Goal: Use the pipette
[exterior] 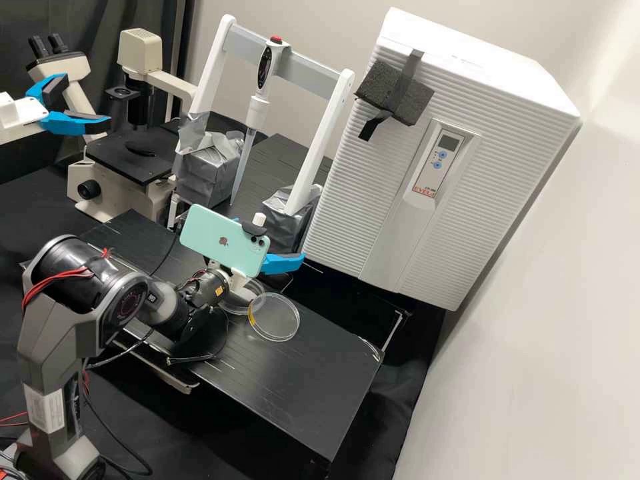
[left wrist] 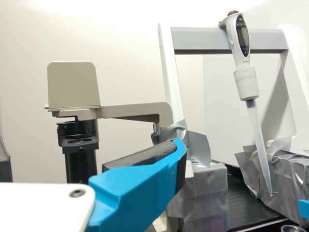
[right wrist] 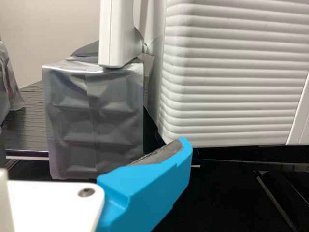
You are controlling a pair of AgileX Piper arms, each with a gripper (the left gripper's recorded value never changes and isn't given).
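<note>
Light is bright and even. In the high view the wall (exterior: 533,347) and the box (exterior: 480,153) at the right are strongly lit, and the pipette (exterior: 255,113) too. The curtain (exterior: 93,17) at upper left and the bench (exterior: 300,380) are dark. The dish (exterior: 275,318) gives small glints. Deep shadow lies under the box. In the left wrist view the wall behind the microscope (left wrist: 72,92) is washed out.
</note>
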